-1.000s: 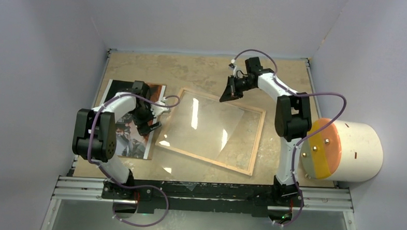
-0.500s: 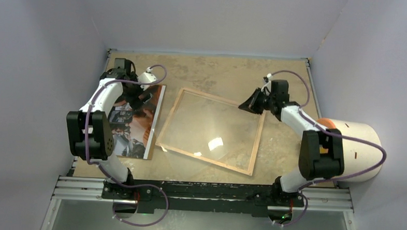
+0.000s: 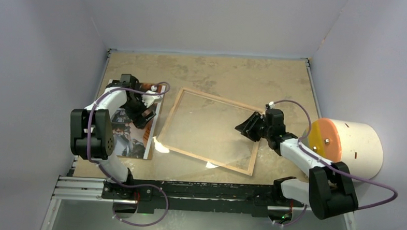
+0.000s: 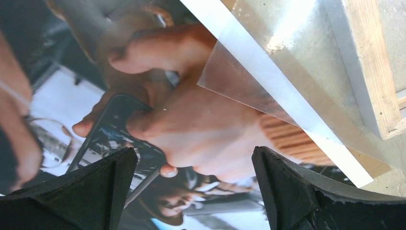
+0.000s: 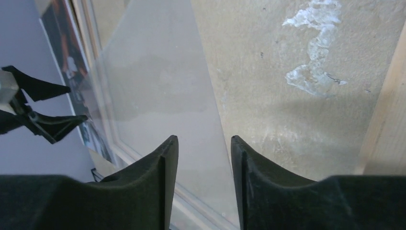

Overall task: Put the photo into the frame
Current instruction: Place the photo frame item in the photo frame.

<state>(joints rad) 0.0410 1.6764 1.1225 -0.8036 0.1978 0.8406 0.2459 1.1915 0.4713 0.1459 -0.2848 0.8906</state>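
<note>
Photo [image 4: 201,120] lies flat on the worktop [image 3: 219,74], 9 o'clock of frame [image 3: 210,160]. Left hand [image 4: 191,165] is spread wide above it and empty. Right hand [image 5: 203,143] is narrowly parted, gripping nothing. Risk: the clear sheet [image 5: 158,86] has a corner overlapping the photo, so lifting could drag it.

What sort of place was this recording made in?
Probably a robot-lab test cell rather than a home or workshop: plain enclosing walls on three sides, a worn tan table, and an aluminium rail along its near edge.
</note>
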